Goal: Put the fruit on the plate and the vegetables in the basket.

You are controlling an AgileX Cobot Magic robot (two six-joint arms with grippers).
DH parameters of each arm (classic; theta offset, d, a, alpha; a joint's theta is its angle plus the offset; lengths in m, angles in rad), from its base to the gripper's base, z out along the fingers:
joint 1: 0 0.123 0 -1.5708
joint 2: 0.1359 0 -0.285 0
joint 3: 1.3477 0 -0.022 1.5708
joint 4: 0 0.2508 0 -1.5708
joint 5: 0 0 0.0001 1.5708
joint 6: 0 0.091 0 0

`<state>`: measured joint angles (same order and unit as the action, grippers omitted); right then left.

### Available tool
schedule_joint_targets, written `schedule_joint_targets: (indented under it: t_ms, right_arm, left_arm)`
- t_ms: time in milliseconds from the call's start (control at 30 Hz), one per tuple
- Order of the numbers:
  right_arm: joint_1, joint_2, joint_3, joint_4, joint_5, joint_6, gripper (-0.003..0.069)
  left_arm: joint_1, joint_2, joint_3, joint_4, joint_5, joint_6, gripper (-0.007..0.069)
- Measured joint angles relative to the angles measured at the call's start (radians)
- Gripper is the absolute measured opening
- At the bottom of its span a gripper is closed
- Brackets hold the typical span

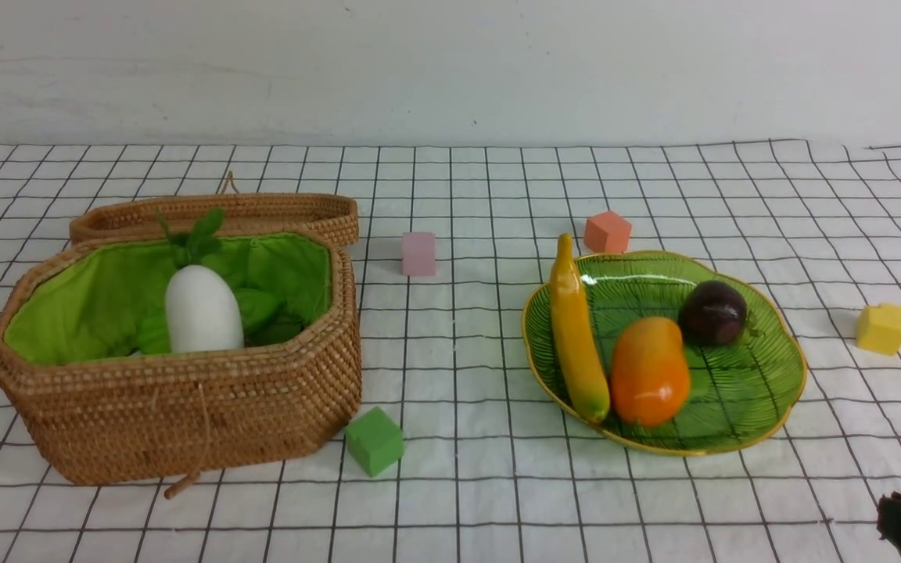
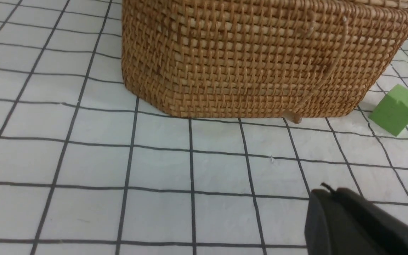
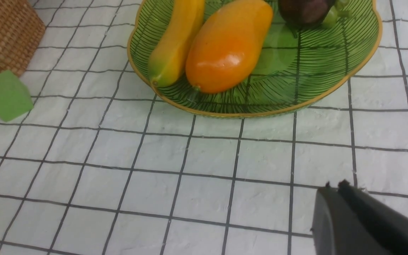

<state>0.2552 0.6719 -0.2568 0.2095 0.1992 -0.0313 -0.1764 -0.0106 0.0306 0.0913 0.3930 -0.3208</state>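
- Left, on the checked bench: the open wicker basket, lid behind it, holds the white radish upright among green leaves.
- Green cube just beside the basket's right corner; pink cube farther back.
- Right of centre: the green plate carries banana, mango and dark purple fruit.
- Orange cube behind the plate; yellow cube to its right.
- Left pincer closed, empty, before the basket.
- Right pincer closed, empty, near the plate.

Front view faces whole table, left wrist close on basket, right wrist close on plate, both sharing green cube.
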Motion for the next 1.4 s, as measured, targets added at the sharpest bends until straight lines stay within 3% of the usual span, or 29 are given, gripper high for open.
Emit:
schedule_joint_targets:
  t_ms: [633,800,1067,1400]
  right_arm:
    - [-0.008,-0.051,0.000,0.000,0.017,0.006,0.0046]
    - [-0.152,-0.281,0.019,-0.090,0.076,-0.038,0.0048]
    - [-0.350,-0.671,0.261,-0.198,0.190,-0.039,0.0057]
    - [-0.368,-0.682,0.268,-0.191,0.202,-0.039,0.0071]
  left_arm:
    - [0.000,0.000,0.000,0.000,0.005,-0.007,-0.0013]
    - [0.001,0.000,0.000,0.000,0.005,-0.007,-0.0013]
    - [0.001,0.001,0.000,0.000,0.005,-0.007,-0.0013]
    - [0.001,0.001,0.000,0.000,0.005,-0.007,-0.0013]
